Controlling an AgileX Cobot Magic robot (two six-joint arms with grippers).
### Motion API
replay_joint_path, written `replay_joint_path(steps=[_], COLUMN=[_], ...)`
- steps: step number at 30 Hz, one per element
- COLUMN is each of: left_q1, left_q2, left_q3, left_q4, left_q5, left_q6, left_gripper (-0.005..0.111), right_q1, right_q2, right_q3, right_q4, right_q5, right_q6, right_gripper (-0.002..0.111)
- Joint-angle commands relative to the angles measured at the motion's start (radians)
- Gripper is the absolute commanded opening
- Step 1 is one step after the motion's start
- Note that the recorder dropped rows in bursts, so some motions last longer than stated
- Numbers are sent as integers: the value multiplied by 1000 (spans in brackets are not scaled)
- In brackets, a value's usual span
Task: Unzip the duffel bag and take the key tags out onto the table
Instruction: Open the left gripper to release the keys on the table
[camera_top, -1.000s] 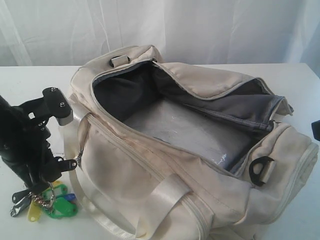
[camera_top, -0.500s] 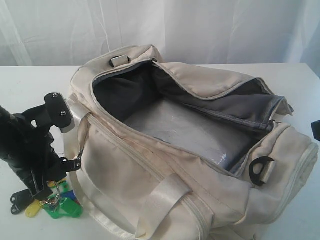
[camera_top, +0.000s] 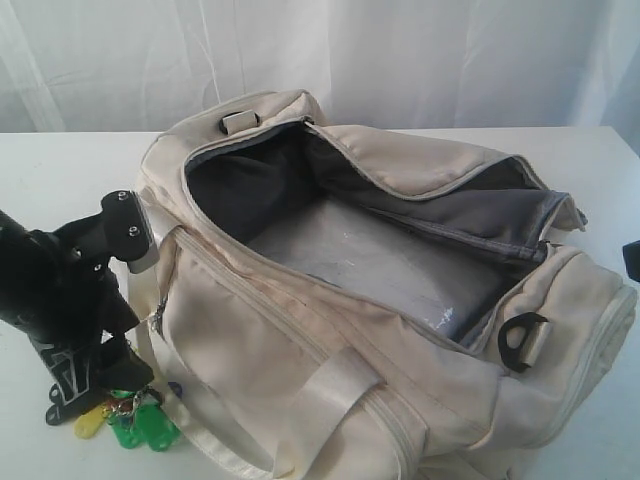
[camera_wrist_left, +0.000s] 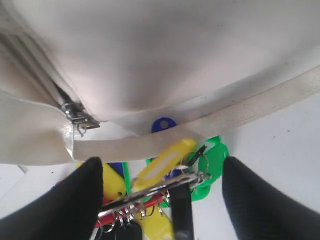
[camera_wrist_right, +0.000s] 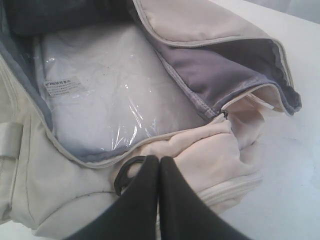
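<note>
Down on table (camera_wrist_left: 280, 140), key tags (camera_wrist_left: 170, 157), between jaws of spread left pincer (camera_wrist_left: 161, 167)

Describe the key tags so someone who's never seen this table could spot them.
Find the cream duffel bag lying open on the white table. By its lower left corner in the exterior view, under the black left end effector, lie the key tags. They are small green, yellow, blue, red and black plastic tags on a metal ring, the only bright colours.
</note>
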Motion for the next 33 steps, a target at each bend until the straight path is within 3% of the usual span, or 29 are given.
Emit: replay_joint_path(steps=[1,5,11,18,22,28,33], left_q1=[2,2,2,2,2,2,2], left_q2=[-10,-10,-12,-12,-24,-84,-192], left_q3=[6,6,-6,-134,-225,-353,-372], left_q4=[-16,-16,-27,-18,16,123,152], left_q5=[10,2,7,193,327,464,422], left_q6=[3,1,-6,-114,-217,-382,-470], left_gripper=[82,88,88,86,63,2,0], right_q1=[2,2,2,2,2,2,2], right_q2=[-4,-4,-4,-4,-4,-4,-4], right_q3=[5,5,5,5,5,5,5], right_q4=[5,5,5,5,5,5,5], right_q5=[-2,-2,-2,-2,-2,-2,-2], right_q6=[-12,-12,-12,-10,-10,-10,-10], right_gripper=[0,0,0,0,0,0,0])
